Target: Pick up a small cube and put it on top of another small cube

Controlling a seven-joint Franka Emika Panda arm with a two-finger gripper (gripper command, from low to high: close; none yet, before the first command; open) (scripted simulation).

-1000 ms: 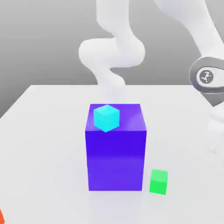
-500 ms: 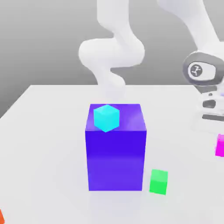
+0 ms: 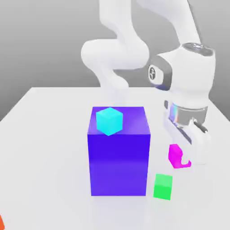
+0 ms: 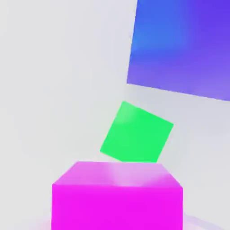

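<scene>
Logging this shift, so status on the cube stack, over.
Gripper shut on magenta cube. Not yet on green cube. Blue block stands close beside green.

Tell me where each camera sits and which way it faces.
Exterior view: off the arm, facing the robot across the table from somewhat above; it shows the arm's pale links, its wrist and the claw at the magenta cube.
Hand view: on the hand, looking past the held magenta cube toward the table; faint pale traces near that cube may be the claw.
Shared: magenta cube, green cube, large blue-violet block and table.
</scene>
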